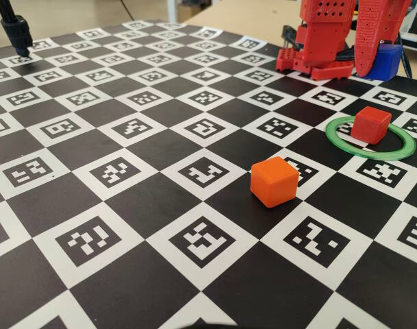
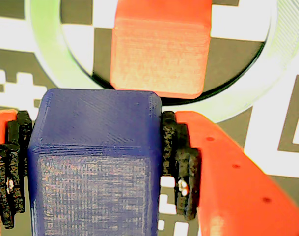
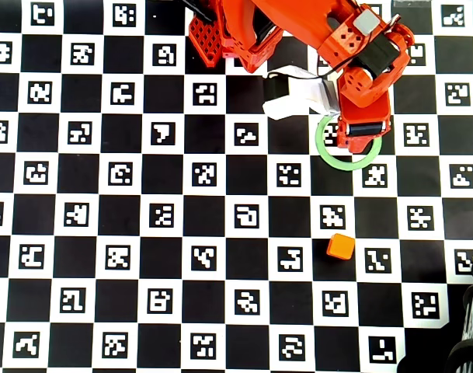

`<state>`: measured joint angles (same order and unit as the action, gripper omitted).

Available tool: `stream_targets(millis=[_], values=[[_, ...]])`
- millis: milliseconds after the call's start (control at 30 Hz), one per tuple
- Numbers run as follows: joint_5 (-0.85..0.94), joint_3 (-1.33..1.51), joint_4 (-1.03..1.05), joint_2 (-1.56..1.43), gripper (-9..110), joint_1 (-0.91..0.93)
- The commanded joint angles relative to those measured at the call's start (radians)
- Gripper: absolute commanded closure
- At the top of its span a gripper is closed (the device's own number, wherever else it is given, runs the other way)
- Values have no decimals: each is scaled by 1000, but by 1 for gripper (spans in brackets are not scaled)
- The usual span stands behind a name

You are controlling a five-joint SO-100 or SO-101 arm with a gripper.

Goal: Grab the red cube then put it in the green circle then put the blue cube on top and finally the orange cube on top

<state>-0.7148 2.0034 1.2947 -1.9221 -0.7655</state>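
Gripper [image 2: 97, 162] clamped on blue cube [image 2: 95, 162] between its black pads [image 2: 181, 167], red cube [image 2: 159, 54] just beyond the jaws inside green circle [image 2: 46, 54], orange cube [image 1: 274, 181] well apart on the checkered board [image 1: 126, 137].

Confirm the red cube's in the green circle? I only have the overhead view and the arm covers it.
Observer: Yes. The fixed view shows the red cube sitting inside the green circle.
Operator: Blue cube gripped?
Observer: Yes. The wrist view shows the hand shut on the blue cube, with a pad on each side.
Operator: Touching red yet?
Observer: No. In the fixed view the blue cube is held up off the board, apart from the red cube.
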Motion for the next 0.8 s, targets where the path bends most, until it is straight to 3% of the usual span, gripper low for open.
stream_targets(millis=[0,767], values=[[-3,-3,-15,-78,96,2],[18,117,-52,-115,96,-12]])
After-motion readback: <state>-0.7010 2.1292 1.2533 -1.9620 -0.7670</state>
